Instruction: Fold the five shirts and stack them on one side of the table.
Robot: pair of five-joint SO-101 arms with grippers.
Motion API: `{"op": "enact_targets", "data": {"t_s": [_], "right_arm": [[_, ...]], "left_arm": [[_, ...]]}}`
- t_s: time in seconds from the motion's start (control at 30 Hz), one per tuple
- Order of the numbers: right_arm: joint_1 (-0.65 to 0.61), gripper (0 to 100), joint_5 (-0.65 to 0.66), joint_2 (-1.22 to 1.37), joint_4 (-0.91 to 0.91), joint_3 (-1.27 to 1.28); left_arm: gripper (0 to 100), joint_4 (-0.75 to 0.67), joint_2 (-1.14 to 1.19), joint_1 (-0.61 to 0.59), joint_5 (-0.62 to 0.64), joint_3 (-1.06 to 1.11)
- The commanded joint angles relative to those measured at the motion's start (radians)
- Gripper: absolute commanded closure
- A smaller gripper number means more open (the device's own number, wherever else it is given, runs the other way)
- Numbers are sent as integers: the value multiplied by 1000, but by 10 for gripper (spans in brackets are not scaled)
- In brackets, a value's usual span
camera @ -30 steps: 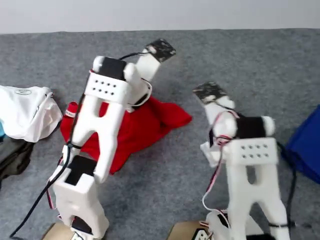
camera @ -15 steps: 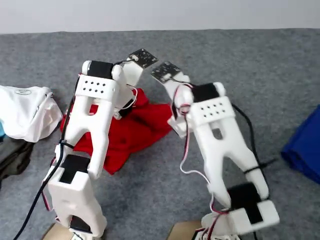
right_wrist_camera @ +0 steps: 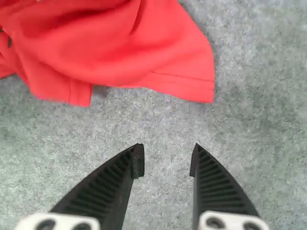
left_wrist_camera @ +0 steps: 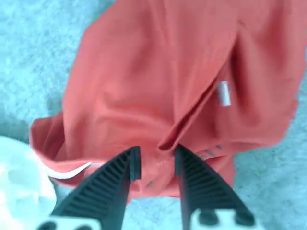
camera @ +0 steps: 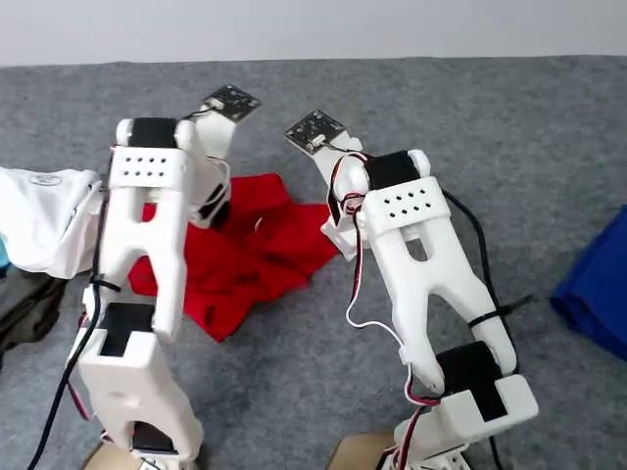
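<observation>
A crumpled red shirt (camera: 245, 257) lies on the grey table between my two arms. In the left wrist view my left gripper (left_wrist_camera: 153, 160) stands open just above a raised fold of the red shirt (left_wrist_camera: 158, 81), near its white label (left_wrist_camera: 223, 93). My right gripper (right_wrist_camera: 165, 160) is open over bare carpet, a short way from the hemmed corner of the red shirt (right_wrist_camera: 120, 52). From above, the left arm (camera: 147, 225) hangs over the shirt's left part and the right arm (camera: 411, 235) stands at its right edge.
A white shirt (camera: 44, 217) lies bunched at the left edge, with a dark garment (camera: 22, 305) below it. A blue shirt (camera: 600, 286) sits at the right edge. The grey table (camera: 509, 127) stretches bare behind and to the right of the arms.
The right arm has swung in from the right to the red shirt's right edge. The left arm has shifted left. The shirt's right corner has drawn in and the cloth is more bunched.
</observation>
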Motion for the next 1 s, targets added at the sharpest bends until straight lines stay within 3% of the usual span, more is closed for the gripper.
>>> {"op": "enact_targets", "data": {"t_s": [0.0,0.37,0.67,0.83,0.97], "right_arm": [[-28,827,-8,-1,-24,-52],[-200,826,-3,74,-128,-51],[-295,826,-3,320,-186,-140],[-239,836,-2,490,-168,-295],[-131,986,-2,579,-70,-474]], "left_arm": [[874,-12,-68,-71,8,-7],[874,-14,-68,-336,29,-8],[877,-14,-60,-388,25,-4],[877,-29,-60,-387,28,-4],[877,-35,-58,-387,28,-2]]}}
